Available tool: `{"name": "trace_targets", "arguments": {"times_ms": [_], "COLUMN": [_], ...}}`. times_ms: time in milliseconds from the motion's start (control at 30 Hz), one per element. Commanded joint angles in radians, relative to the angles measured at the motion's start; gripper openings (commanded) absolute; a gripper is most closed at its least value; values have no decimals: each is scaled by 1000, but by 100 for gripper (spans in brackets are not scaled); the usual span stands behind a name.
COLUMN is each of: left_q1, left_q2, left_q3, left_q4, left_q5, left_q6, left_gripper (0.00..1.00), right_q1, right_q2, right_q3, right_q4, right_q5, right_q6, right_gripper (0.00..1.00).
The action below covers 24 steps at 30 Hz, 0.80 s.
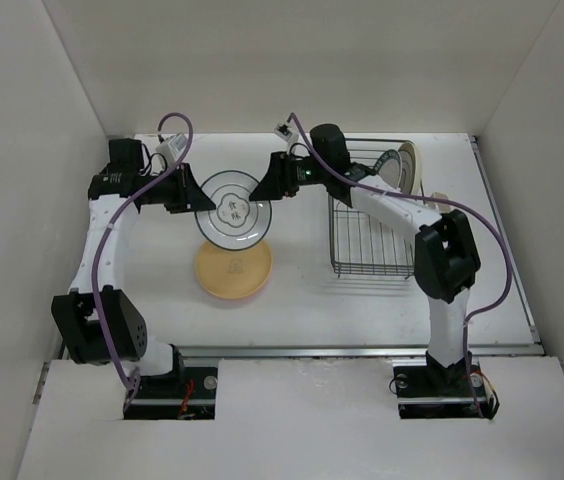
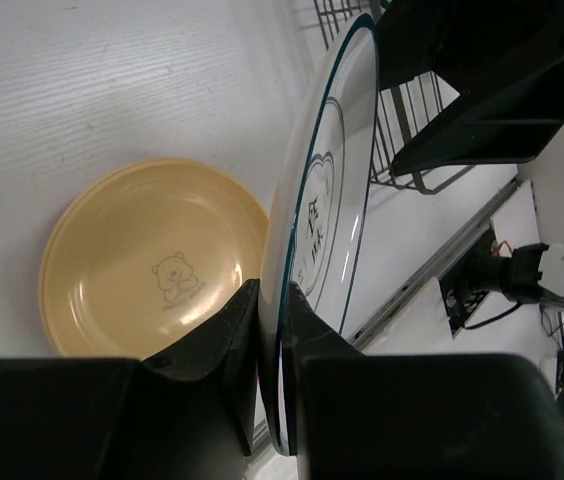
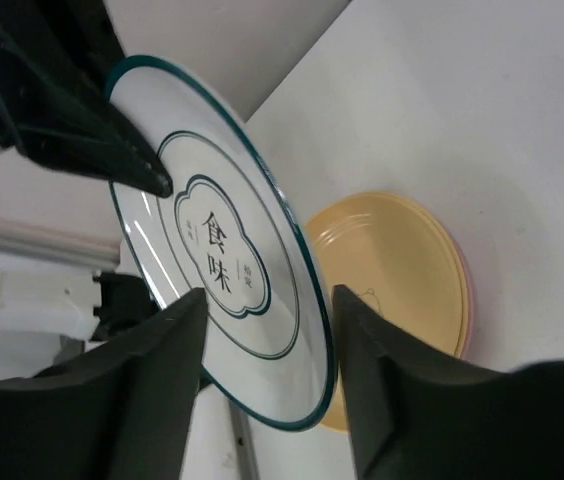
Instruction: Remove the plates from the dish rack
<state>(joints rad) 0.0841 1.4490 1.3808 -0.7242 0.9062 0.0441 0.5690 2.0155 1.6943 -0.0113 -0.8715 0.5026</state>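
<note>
The white plate is round and glossy, with a dark teal rim line, inner rings and a scalloped emblem with characters at its centre; it hangs above the table near the middle. The left gripper is clamped tight on its rim at 9 o'clock, one finger on each face. The right gripper, at 2 o'clock, has its fingers spread wide with the rim in the gap; whether they touch it cannot be told. At 6 o'clock a yellow plate lies on a pink plate; at 3 o'clock the dish rack holds a cream plate upright.
</note>
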Motion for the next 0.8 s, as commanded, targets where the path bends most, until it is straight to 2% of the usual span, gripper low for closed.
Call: {"name": "trace_targets", "arguments": {"times_ms": [0,67,100,200,300,367,433,467,533,633,767], "left_q1": [52,83,98,164,236,281,290,301,301,301,301], "left_q2": [-39,-39,-26,-1,53,117,164,213,260,353,468], "left_q3": [0,-12,-25,-46,-46,-23,-5,20,44,95,141], "left_q4": [46,109,129,216,302,341,351,351,351,351,321], "left_q5": [-21,37,54,68,-5,-55,-114,-124,-133,-171,-191], "left_q6": [-88,-166,-190,-246,-357,-426,-438,-438,-438,-417,-398], "left_gripper": [0,0,0,0,0,0,0,0,0,0,0], "right_q1": [-11,-23,-46,-75,-101,-127,-144,-165,-196,-262,-301], "right_q2": [-46,-75,-86,-127,-179,-213,-234,-245,-276,-285,-285], "right_q3": [64,64,64,38,28,44,59,59,68,68,56], "right_q4": [-48,-81,-107,-131,-199,-300,-370,-431,-476,-559,-630], "right_q5": [142,225,302,373,517,688,806,924,1021,1153,1264], "right_q6": [-7,-19,-29,-29,-29,-29,-29,-29,-38,-49,-58], "right_gripper": [63,68,68,68,68,68,68,67,55,47,46]}}
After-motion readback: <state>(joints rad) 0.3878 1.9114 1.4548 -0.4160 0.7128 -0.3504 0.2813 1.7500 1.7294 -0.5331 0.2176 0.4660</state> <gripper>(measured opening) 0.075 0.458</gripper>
